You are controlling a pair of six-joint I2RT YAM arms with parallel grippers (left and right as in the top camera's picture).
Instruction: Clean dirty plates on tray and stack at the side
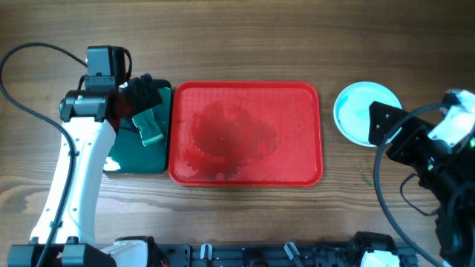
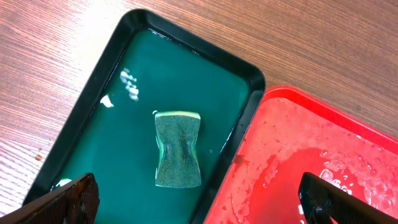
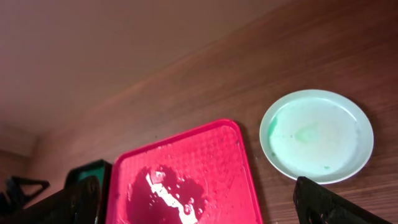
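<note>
The red tray [image 1: 245, 133] lies mid-table, wet, with a puddle and no plate on it; it also shows in both wrist views [image 2: 323, 155] [image 3: 180, 180]. A pale blue-white plate [image 1: 360, 111] [image 3: 317, 135] with a faint teal smear rests on the wood to the tray's right. My right gripper [image 1: 392, 133] [image 3: 199, 208] hovers at the plate's near right edge, open and empty. My left gripper [image 1: 145, 96] [image 2: 199, 205] hangs open over the border between the green tray and the red one, holding nothing.
A dark green tray [image 1: 141, 144] [image 2: 155, 118] holding teal water sits against the red tray's left side, with a green sponge [image 1: 151, 126] [image 2: 178, 149] lying in it. Cables run along both table sides.
</note>
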